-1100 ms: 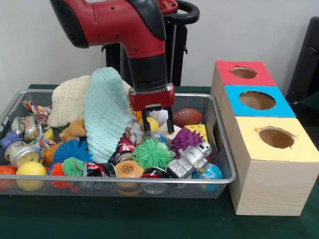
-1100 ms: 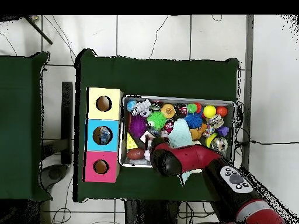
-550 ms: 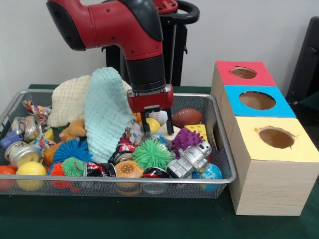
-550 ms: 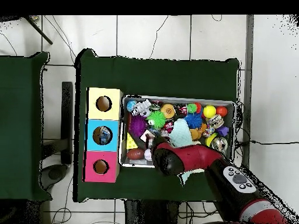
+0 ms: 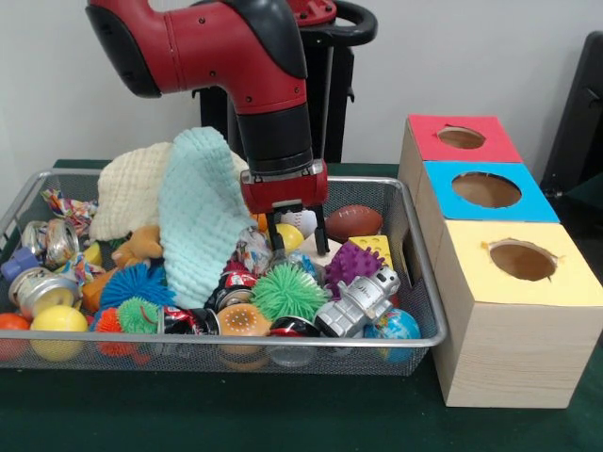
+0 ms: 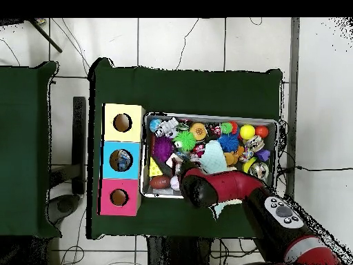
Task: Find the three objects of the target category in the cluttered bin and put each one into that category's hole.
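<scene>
Red arm (image 5: pixel 236 56) bent downward, wrist vertical; gripper (image 5: pixel 300 239) pointing down, fingers (image 5: pixel 277 239) spread apart, empty.

One camera stands low and close across the green-clothed tabletop (image 5: pixel 283 424), facing the silver wire-mesh bin (image 5: pixel 415 273) and three coloured-top wooden boxes (image 5: pixel 509 330). The other hangs high overhead, looking straight down. Both share bin (image 6: pixel 146 155) and boxes (image 6: pixel 123 159).

The wire mesh bin (image 5: pixel 415 273) is packed full of toys, so there is hardly any bare floor to reach. A tall mint green knitted cloth (image 5: pixel 200 212) blocks the middle. The round holes in the three coloured wooden boxes (image 5: pixel 490 198) are open on top.
</scene>
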